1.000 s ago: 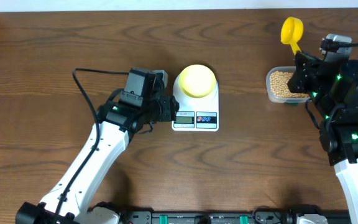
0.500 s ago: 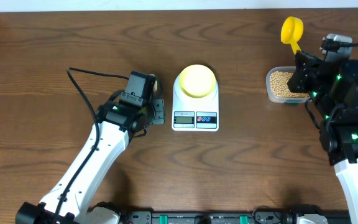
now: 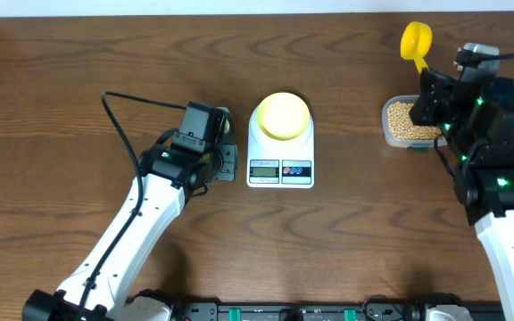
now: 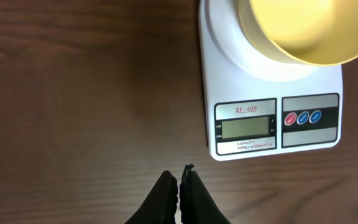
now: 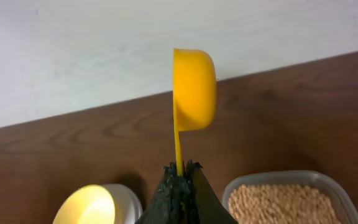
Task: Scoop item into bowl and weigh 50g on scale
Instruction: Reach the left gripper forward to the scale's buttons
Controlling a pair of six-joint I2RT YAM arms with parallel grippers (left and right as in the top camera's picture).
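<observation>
The pale yellow bowl (image 3: 282,115) sits empty on the white scale (image 3: 280,166), mid-table; both also show in the left wrist view, bowl (image 4: 303,28) and scale (image 4: 272,124). Tan beans (image 3: 406,121) fill a clear plastic tub (image 3: 389,134) at the right, also seen in the right wrist view (image 5: 284,202). My right gripper (image 5: 182,169) is shut on the handle of a yellow scoop (image 5: 193,87), held above the tub with its cup (image 3: 416,40) past the tub's far side. My left gripper (image 4: 179,180) is shut and empty, just left of the scale's front.
A black cable (image 3: 141,102) loops above the table along the left arm. A white wall (image 5: 104,50) runs along the table's far edge.
My left gripper has drawn back leftward from the scale's display. The right gripper with the scoop has shifted slightly to the left.
</observation>
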